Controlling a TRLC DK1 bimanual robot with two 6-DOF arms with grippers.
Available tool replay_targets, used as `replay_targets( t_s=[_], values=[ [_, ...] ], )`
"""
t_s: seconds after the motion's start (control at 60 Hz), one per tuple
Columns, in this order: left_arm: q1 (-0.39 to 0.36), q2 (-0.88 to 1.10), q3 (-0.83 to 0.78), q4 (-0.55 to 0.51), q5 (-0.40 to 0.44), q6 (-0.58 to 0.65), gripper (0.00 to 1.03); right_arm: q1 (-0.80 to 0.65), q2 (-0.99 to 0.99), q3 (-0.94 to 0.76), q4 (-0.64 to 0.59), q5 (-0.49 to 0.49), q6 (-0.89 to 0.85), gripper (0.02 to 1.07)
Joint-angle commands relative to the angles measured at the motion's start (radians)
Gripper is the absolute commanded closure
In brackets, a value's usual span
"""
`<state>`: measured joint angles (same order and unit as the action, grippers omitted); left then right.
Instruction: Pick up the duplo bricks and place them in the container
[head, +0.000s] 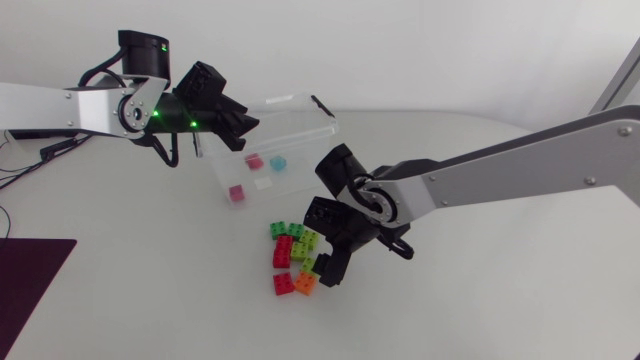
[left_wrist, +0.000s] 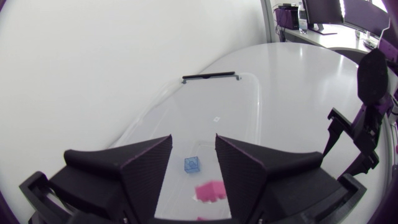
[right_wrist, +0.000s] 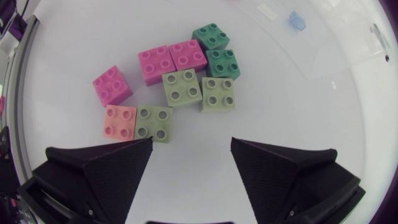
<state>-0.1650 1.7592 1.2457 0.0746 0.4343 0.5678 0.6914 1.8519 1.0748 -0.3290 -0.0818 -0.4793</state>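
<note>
Tabletop (head: 500, 300) bricks (right_wrist: 180, 87) near wide-open right gripper (right_wrist: 191, 143)

I'm seeing the duplo bricks (right_wrist: 181, 87) showing smooth, moulded plastic with a soft sheen. The container (head: 295, 108) is looking like clear, glossy plastic. The left claw (left_wrist: 193, 137) and right claw (right_wrist: 191, 142) are appearing matt black and finely textured; the worktop (head: 480, 290) is gleaming smooth and white.

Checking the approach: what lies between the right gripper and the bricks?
Nothing: the right wrist view shows bare table between the right gripper and the bricks.
</note>
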Motion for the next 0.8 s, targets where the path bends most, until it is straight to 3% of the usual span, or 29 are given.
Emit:
replay_targets(
  t_s=[0.0, 0.1, 0.15, 0.3, 0.633, 0.733, 0.783],
  values=[
    [-0.016, 0.049, 0.044, 0.008, -0.019, -0.020, 0.49, 0.000, 0.024, -0.006, 0.010, 0.002, -0.018, 0.16],
    [-0.021, 0.074, 0.072, 0.007, -0.043, -0.022, 0.48, 0.008, 0.024, -0.003, 0.002, 0.004, -0.019, 0.16],
    [-0.022, 0.071, 0.069, 0.002, -0.049, -0.023, 0.35, 0.011, 0.020, -0.003, -0.002, 0.004, -0.018, 0.16],
    [-0.021, -0.038, -0.014, 0.004, -0.054, -0.022, 0.19, 0.028, 0.013, 0.001, -0.016, 0.004, -0.018, 0.16],
    [0.030, -0.388, -0.241, -0.116, -0.016, 0.027, 0.14, 0.033, 0.086, 0.091, -0.058, 0.074, 0.018, 0.16],
    [0.032, -0.452, -0.292, -0.187, -0.009, 0.067, 0.12, 0.011, 0.109, 0.123, -0.059, 0.105, 0.038, 0.16],
    [0.021, -0.526, -0.350, -0.286, 0.029, 0.150, 0.11, -0.030, 0.138, 0.166, -0.068, 0.114, 0.048, 0.16]
  ],
)
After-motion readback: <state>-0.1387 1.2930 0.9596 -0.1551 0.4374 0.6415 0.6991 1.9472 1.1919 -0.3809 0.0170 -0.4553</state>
